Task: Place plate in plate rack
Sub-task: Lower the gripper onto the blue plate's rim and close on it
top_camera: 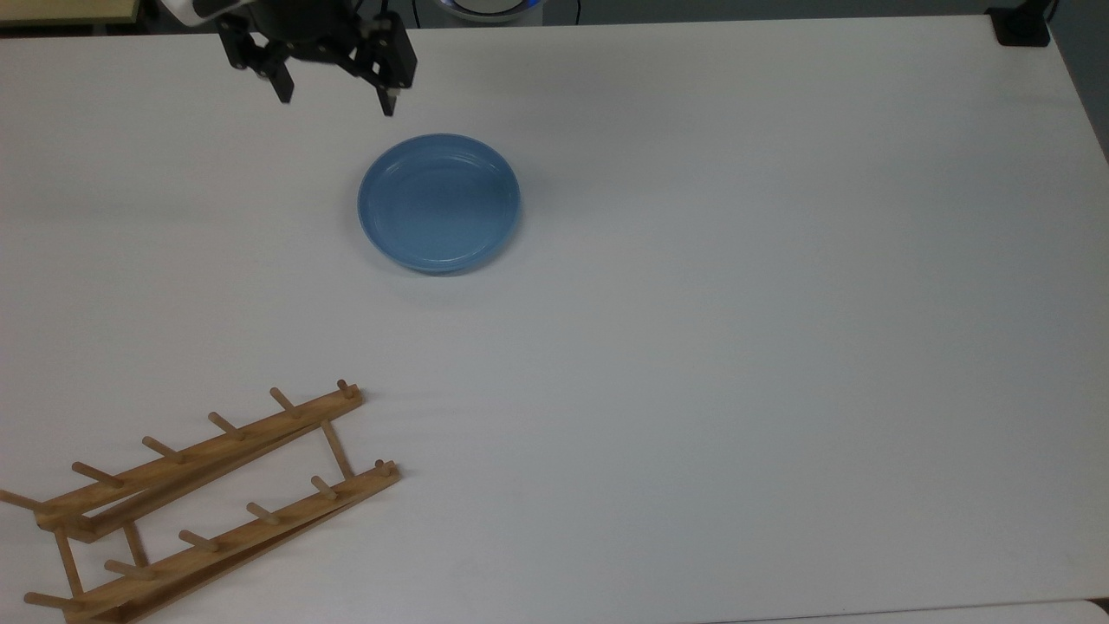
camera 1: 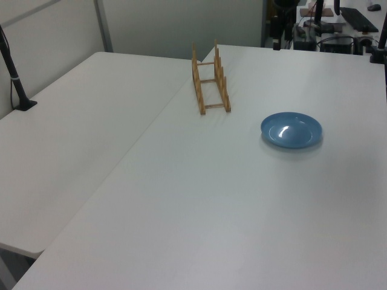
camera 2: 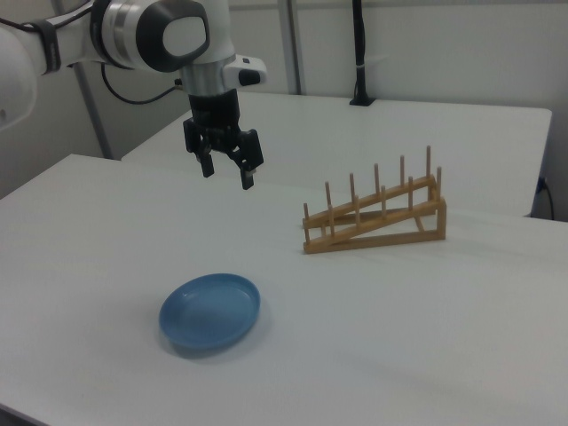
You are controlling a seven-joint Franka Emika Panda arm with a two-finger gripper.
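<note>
Near the tabletop's far edge in the top view, gripper hangs spread above plate; the low glossy rim could slip a pinch, well apart from plate rack.

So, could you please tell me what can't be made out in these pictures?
- The plate rack: its far-left peg and lower-left corner are cut off by the top view's left and bottom edges.
- The gripper: its upper body is cut off by the top view's top edge.
- The plate: its underside is hidden against the table in the right view.
</note>
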